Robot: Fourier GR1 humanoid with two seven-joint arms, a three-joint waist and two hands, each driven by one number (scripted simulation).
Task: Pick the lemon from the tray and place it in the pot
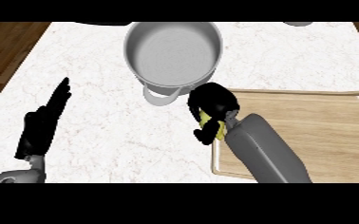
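Most of the lemon (pixel 208 121) is hidden: only yellow slivers show between the curled black fingers and thumb of the right hand (pixel 212 105), which wraps round it above the far-left corner of the wooden tray (pixel 308 123). Whether the fruit touches the board cannot be told. The tray is cut off at the right edge, and the grey forearm covers part of it. No writing or label is readable anywhere. Just beyond the fingertips stands the grey pot (pixel 173 53), nothing inside it, one handle pointing toward the hand. The left hand (pixel 43 121) rests far left on the marble counter (pixel 98 123), fingers straight.
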